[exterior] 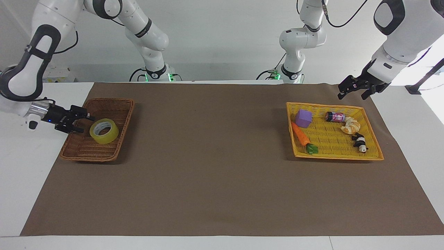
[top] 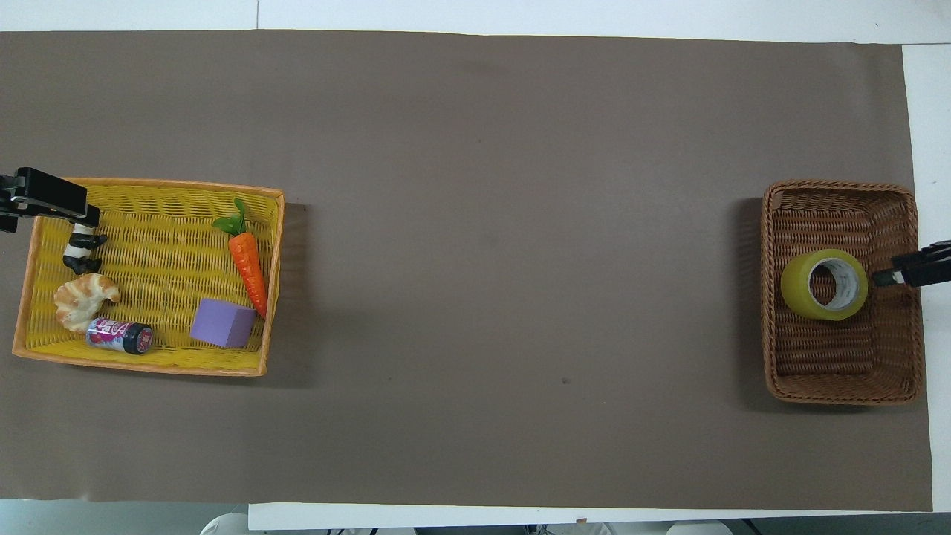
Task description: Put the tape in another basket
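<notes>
The yellow tape (exterior: 98, 136) lies slightly tilted in the brown wicker basket (exterior: 111, 100) at the right arm's end of the table. It also shows in the overhead view (top: 795, 287), in the middle of the basket (top: 839, 186). My right gripper (exterior: 82, 122) is open and empty, just beside the tape over the basket's outer rim, clear of the roll; its tip shows in the overhead view (top: 900, 273). My left gripper (exterior: 353, 91) is open and empty, up in the air over the outer end of the yellow plastic basket (exterior: 333, 157).
The yellow plastic basket (top: 148, 368) holds a purple cube (top: 221, 324), a toy carrot (top: 247, 266), a small can (top: 119, 335), a croissant-like toy (top: 82, 299) and a black-and-white figure (top: 80, 251). A brown mat (top: 505, 223) covers the table between the two baskets.
</notes>
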`<state>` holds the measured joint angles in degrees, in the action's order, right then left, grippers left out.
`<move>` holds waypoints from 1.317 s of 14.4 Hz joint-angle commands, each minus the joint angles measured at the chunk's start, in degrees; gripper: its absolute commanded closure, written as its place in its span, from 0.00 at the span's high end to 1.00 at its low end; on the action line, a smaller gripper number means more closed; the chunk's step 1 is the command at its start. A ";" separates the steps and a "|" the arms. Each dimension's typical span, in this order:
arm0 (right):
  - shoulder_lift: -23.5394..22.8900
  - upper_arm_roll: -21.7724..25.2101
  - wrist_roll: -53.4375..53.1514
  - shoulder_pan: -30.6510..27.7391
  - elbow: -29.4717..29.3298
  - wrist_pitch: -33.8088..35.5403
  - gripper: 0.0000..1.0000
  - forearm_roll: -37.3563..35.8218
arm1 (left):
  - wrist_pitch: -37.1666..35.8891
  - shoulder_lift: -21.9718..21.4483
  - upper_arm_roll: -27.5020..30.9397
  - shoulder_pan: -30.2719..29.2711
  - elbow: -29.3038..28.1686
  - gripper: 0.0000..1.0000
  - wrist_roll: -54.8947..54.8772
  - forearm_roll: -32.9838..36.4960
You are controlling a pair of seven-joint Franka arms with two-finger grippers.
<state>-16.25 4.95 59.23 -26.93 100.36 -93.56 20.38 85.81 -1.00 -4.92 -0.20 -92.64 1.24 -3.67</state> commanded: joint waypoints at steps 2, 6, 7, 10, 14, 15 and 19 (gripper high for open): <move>11.04 -0.29 -10.07 9.41 0.63 -2.51 1.00 -10.77 | -3.36 -0.31 -2.46 1.34 2.02 1.00 2.10 2.79; 15.20 -0.46 -27.28 17.33 -2.44 -0.06 1.00 -14.65 | -3.45 -0.75 -2.99 1.43 1.50 1.00 2.10 2.79; 15.29 -0.46 -32.63 18.30 -4.10 2.04 1.00 -16.23 | -3.37 -0.84 -2.90 1.34 1.15 1.00 2.10 2.88; 15.20 -0.81 -46.45 20.41 -7.72 9.68 1.00 -18.34 | -2.57 -1.81 -1.76 0.03 -0.08 1.00 1.75 2.79; 15.38 -0.90 -52.99 25.43 -11.30 11.72 1.00 -24.95 | -2.93 -1.90 -1.49 -1.30 -0.17 1.00 1.84 2.79; 14.68 -1.08 -52.90 24.82 -13.24 13.21 1.00 -24.16 | -2.93 -1.90 -1.49 -1.21 -0.17 1.00 1.84 2.79; 13.18 0.41 -53.43 25.69 -14.84 14.45 1.00 -19.41 | -2.93 -1.89 -1.49 -1.21 -0.17 1.00 1.93 2.79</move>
<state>-1.29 4.59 6.48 -1.34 87.61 -80.95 -1.06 83.40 -1.49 -6.28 -1.26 -91.71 2.77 -1.39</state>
